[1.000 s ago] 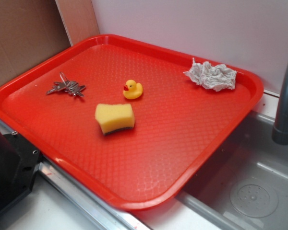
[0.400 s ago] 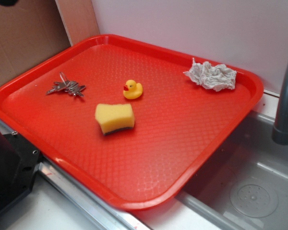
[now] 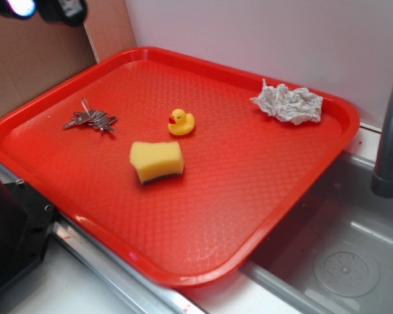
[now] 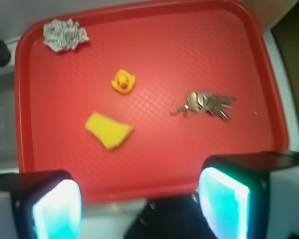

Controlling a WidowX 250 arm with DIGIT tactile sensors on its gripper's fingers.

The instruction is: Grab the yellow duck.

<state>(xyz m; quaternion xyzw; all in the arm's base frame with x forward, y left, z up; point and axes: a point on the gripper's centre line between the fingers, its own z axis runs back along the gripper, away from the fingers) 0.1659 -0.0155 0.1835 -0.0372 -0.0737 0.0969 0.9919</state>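
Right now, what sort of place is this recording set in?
Most likely a kitchen sink area, perhaps a mock-up. A red tray rests over a metal sink basin with a drain, beside a grey faucet pipe. The tray carries a yellow duck, a sponge, keys and crumpled paper.

A glossy yellow rubber duck [image 3: 181, 122] [image 4: 123, 80] with a red-orange beak sits on a bright red plastic tray [image 3: 249, 196] [image 4: 189, 50] embossed with a fine diamond pattern. Beside the duck lies a rectangular yellow sponge [image 3: 156, 161] [image 4: 108, 130], dark underneath. Silver-grey metal keys [image 3: 90, 119] [image 4: 204, 103] and a crumpled grey-white paper wad [image 3: 288, 103] [image 4: 64, 35] also rest on the tray.
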